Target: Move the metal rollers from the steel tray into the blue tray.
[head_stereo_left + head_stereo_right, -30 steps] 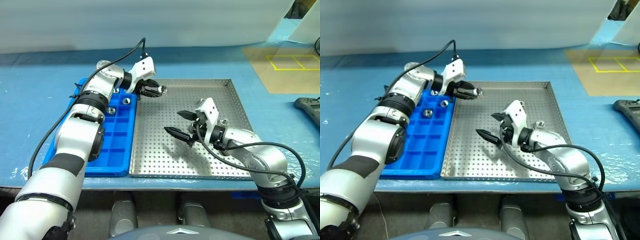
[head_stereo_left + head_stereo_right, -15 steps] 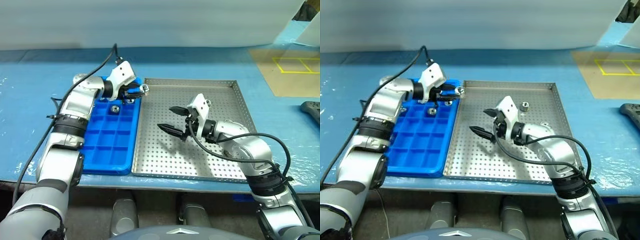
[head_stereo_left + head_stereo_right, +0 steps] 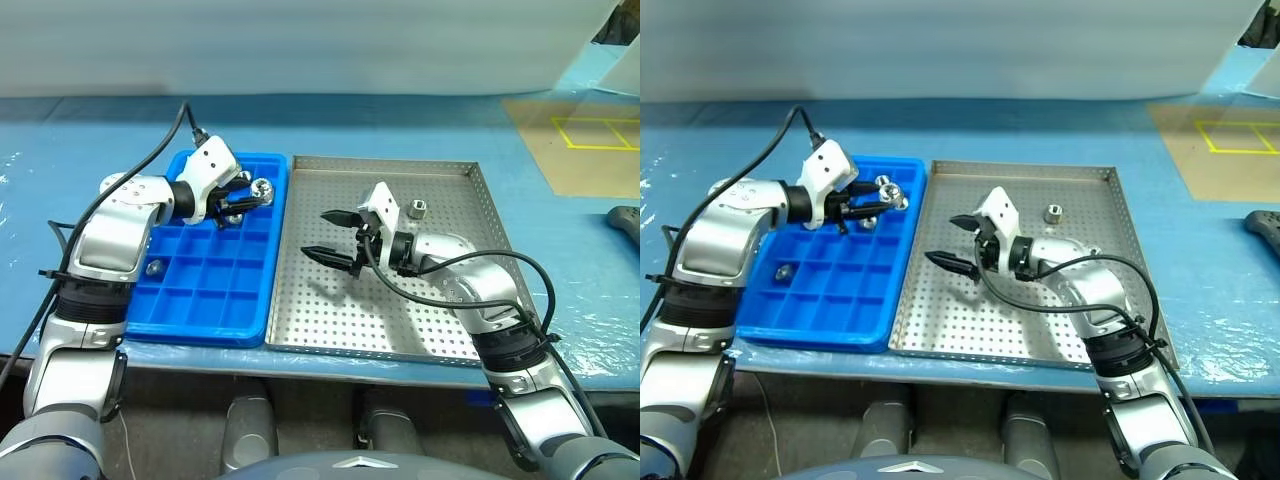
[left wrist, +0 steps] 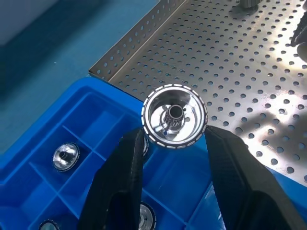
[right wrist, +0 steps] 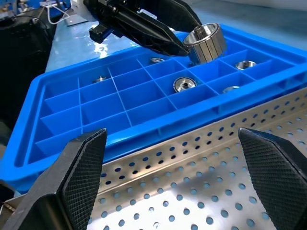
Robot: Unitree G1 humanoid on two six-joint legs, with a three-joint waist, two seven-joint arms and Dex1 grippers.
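My left gripper [image 3: 248, 194] clenches a metal roller [image 4: 174, 113] above the far right compartments of the blue tray [image 3: 160, 318]. I should centre it over an empty cell before releasing. My right gripper [image 3: 331, 234] hangs spread over the steel tray [image 3: 455, 345], where another roller [image 3: 418, 209] waits at the far side.

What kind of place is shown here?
Probably a workshop or factory sorting bench: a perforated steel tray, a blue tray with compartments holding metal rollers, and yellow table markings.
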